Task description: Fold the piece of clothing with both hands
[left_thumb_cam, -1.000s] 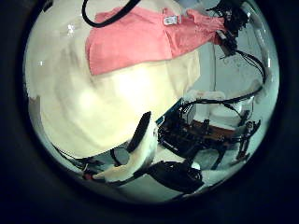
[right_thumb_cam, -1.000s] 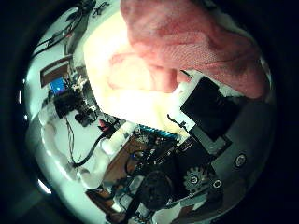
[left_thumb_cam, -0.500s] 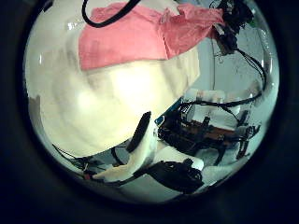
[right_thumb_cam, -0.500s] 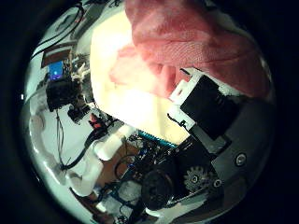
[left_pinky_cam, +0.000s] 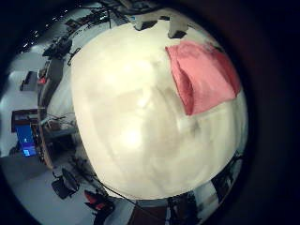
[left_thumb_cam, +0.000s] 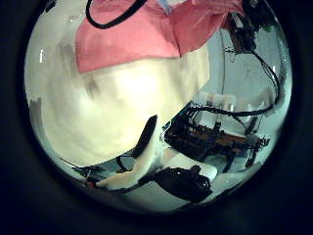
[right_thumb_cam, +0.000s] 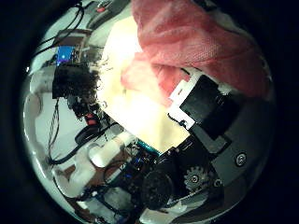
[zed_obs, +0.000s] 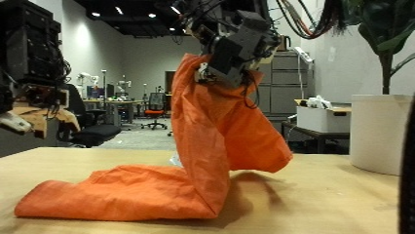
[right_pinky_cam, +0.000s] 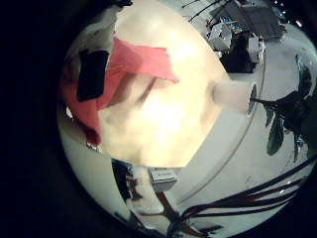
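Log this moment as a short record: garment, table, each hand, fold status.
garment: orange cloth, one end lifted high, the rest trailing on the table
table: light wood
holding hand: a hand above the table, fingers pinching the cloth's top edge; which hand cannot be told from the outside view
right hand: cloth close against its palm
left hand: away from the cloth, holding nothing
fold status: not yet folded

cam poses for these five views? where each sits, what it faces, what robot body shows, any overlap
Outside view: fixed, low at table edge; a hand holds the orange garment up.
Left little-finger palm: above table, garment; own fingertips.
Left thumb palm: garment, own fingers.
Right little-finger palm: garment, own finger.
Right thumb palm: garment close, own fingers.
Shared: garment in all.
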